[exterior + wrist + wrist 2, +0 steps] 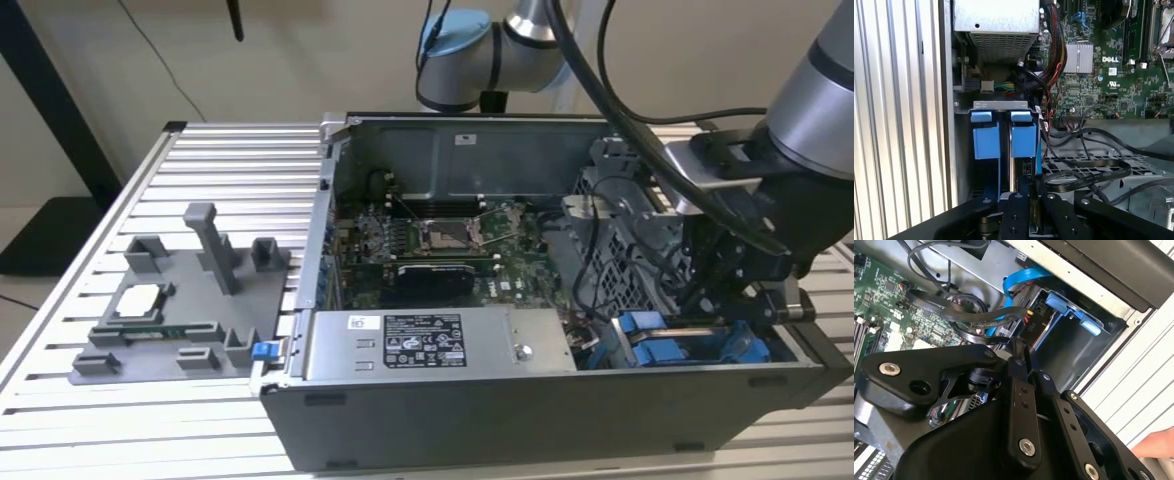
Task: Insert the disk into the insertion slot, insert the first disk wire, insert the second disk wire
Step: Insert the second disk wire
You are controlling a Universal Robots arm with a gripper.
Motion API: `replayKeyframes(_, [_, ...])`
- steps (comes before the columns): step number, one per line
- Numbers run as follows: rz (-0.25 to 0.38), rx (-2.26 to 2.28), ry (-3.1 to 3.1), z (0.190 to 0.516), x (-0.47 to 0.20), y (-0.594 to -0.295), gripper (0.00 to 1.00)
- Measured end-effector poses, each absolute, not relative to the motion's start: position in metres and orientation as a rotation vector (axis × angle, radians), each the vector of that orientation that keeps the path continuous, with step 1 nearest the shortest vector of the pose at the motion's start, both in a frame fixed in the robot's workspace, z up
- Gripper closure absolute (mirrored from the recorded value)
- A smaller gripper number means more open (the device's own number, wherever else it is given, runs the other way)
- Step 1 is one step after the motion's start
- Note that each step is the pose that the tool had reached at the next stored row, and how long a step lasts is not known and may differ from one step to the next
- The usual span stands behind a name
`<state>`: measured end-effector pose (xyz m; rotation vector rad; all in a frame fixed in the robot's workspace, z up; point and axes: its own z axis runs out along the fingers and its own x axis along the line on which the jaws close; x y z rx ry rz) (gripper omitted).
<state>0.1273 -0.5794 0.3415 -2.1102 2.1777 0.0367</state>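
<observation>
My gripper point(1030, 202) reaches down into the open computer case at the drive cage point(627, 255). Its black fingers point(1015, 390) stand close together, shut on a black wire connector point(1035, 329) from the dark cable bundle. The insertion slot point(1000, 104) lies just beyond the fingertips, with blue tabs at its mouth. The disk's blue frame point(1024, 141) sits inside the slot; its metal body is mostly hidden. A flat blue wire point(1024, 277) runs down beside the frame. In the exterior view the gripper point(727, 300) hangs over the blue frames point(651, 345).
A grey power-supply box point(441, 345) sits beside the cage, and the green motherboard point(441, 240) lies behind it. Loose black cables point(1089, 175) lie over the perforated cage. A grey fixture point(187, 300) with parts stands on the slatted table. A hand's edge point(1156, 445) shows beside the case.
</observation>
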Motion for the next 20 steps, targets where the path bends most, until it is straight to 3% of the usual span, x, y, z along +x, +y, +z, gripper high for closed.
replayKeyframes(20, [0.039,-2.108,2.177,0.3341,0.1283,-0.5794,1.0])
